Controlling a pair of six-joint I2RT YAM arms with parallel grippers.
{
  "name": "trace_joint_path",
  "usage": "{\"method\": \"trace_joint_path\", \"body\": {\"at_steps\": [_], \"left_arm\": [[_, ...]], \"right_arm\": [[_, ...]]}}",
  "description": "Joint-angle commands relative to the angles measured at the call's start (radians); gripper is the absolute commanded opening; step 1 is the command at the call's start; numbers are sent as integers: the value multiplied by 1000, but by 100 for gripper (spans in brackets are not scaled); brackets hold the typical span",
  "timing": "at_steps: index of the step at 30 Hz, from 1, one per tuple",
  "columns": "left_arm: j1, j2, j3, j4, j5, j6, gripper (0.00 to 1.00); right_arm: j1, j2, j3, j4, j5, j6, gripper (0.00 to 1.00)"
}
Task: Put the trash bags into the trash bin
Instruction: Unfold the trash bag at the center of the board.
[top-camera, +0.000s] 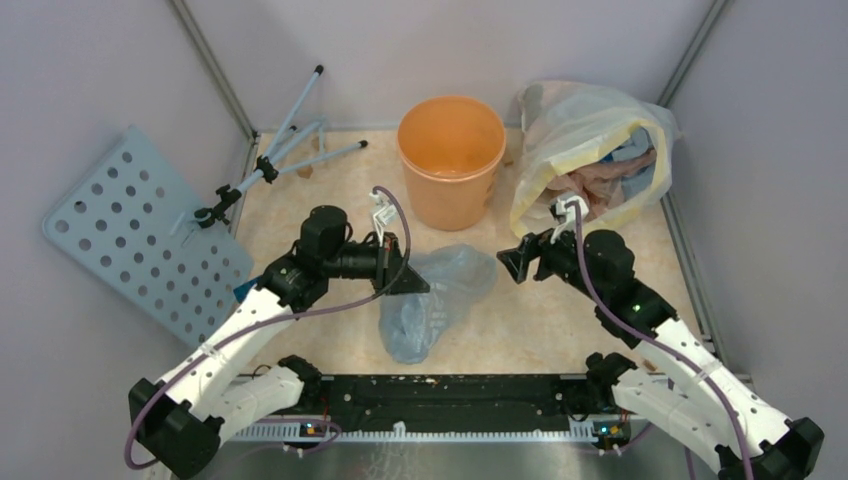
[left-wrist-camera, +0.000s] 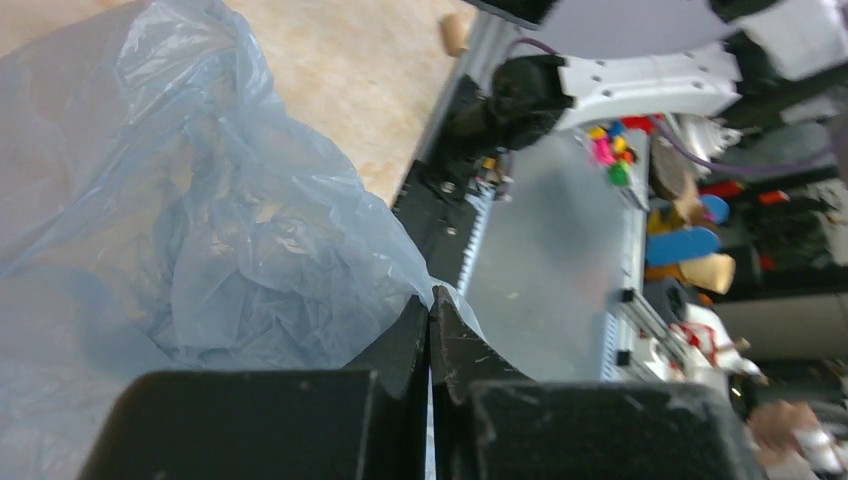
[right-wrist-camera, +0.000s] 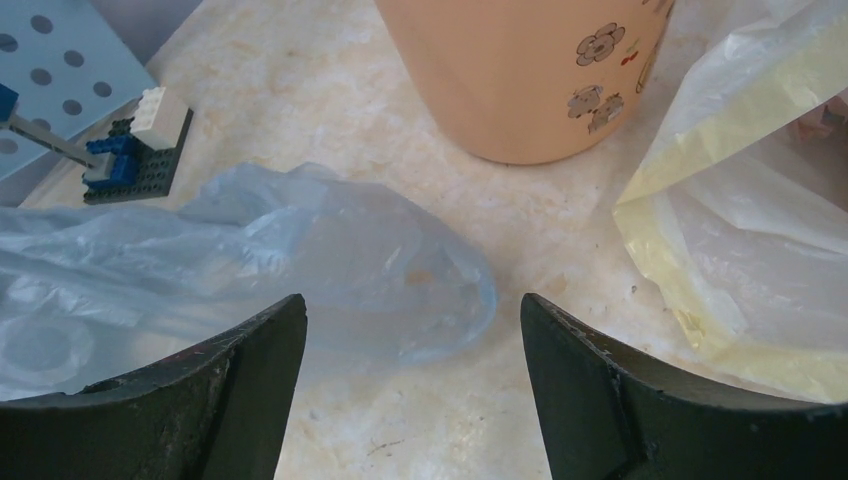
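A crinkly grey-blue trash bag hangs from my left gripper over the table in front of the orange trash bin. My left gripper is shut, pinching a fold of the bag's left edge; in the left wrist view the film runs up between the closed tips. My right gripper stands open just right of the bag, with nothing between its fingers. The right wrist view shows the bag's rounded end lying ahead of the open gripper, with the bin beyond.
A big clear bag with yellow edges holding cloth leans right of the bin, close to my right gripper. A perforated blue-grey board and a small tripod are at the left. A small brick build sits near the board. A black rail runs along the near edge.
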Motion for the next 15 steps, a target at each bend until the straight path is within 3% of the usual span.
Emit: {"method": "trace_joint_path", "body": {"at_steps": [1, 6, 9, 15], "left_arm": [[2, 19, 39, 111, 263, -129, 0], [19, 103, 30, 261, 308, -258, 0], [41, 161, 72, 236, 313, -207, 0], [43, 207, 151, -25, 141, 51, 0]], "right_arm": [[-4, 21, 44, 29, 9, -2, 78], [-5, 35, 53, 26, -68, -16, 78], [-5, 36, 47, 11, -104, -18, 78], [-4, 76, 40, -82, 243, 137, 74]]}}
